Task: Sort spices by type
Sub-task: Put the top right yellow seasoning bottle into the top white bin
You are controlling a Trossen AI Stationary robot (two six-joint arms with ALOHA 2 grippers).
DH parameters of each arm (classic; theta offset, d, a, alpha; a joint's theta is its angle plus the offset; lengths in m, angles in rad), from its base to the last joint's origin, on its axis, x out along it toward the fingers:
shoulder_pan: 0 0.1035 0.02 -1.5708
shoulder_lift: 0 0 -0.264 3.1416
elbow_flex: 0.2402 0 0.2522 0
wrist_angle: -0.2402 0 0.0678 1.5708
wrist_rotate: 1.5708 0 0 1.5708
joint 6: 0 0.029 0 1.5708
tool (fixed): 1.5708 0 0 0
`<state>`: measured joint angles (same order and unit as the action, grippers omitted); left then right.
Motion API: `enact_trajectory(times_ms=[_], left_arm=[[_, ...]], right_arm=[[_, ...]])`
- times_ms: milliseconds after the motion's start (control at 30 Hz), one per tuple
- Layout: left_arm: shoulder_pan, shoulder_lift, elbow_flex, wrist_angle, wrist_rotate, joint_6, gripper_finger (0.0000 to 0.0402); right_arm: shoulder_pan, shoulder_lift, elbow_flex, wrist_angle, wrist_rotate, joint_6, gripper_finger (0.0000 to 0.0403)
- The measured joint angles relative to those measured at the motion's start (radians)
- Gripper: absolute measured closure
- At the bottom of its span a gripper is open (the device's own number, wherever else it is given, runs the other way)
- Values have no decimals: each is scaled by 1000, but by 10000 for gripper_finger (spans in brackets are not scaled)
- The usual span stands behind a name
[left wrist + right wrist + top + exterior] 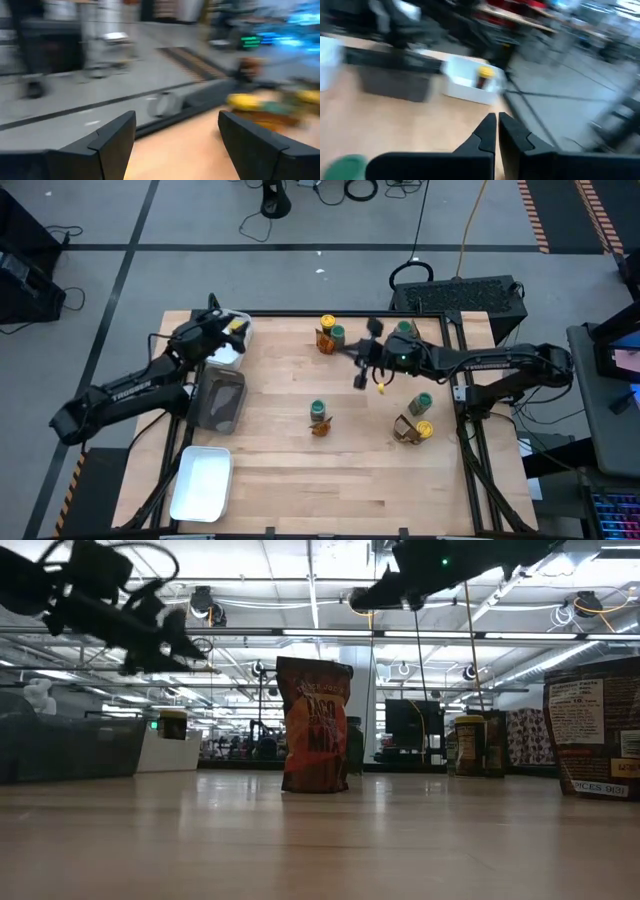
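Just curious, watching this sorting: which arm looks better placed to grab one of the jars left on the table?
Probably the right gripper: it hovers mid-table near the green-lid jar, while the left gripper is over the white tray.

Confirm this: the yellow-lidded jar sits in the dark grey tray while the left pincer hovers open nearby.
Wrong tray. The yellow-lidded jar sits in the white tray at the table's far left corner, as the right wrist view shows; the dark grey tray lies beside it. The left pincer does hover open nearby.
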<state>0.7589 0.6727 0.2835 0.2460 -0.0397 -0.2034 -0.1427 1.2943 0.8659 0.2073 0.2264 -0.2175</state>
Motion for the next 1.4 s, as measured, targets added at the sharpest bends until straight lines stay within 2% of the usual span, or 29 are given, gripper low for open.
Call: enact_trajectory(times_ms=[100,167,267,367,467,567,733,867,967,1133,1400], left_arm=[[-44,-11,39,-37,132,-19,116],[-95,-5,63,-44,166,-19,116],[-192,1,87,-36,167,23,116],[-287,6,88,-10,154,78,116],[-363,18,88,33,144,134,116],[-409,29,88,65,142,159,116],[-450,48,87,75,137,182,116],[-466,66,87,77,136,190,116],[-472,80,87,85,136,205,116],[-472,87,87,90,136,211,116],[-472,87,87,85,136,211,116]], right_arm=[[-10,-31,50,-151,114,20,403],[-32,-37,123,-296,142,72,403],[-94,-24,251,-604,134,167,397],[-152,7,343,-850,134,204,373],[-208,21,382,-972,131,237,336],[-267,24,386,-1039,122,330,291],[-350,26,386,-1129,34,504,208],[-401,36,386,-1198,26,594,142],[-432,62,386,-1238,-18,631,107],[-443,140,386,-1268,-23,651,81],[-455,246,386,-1295,-20,666,79]])
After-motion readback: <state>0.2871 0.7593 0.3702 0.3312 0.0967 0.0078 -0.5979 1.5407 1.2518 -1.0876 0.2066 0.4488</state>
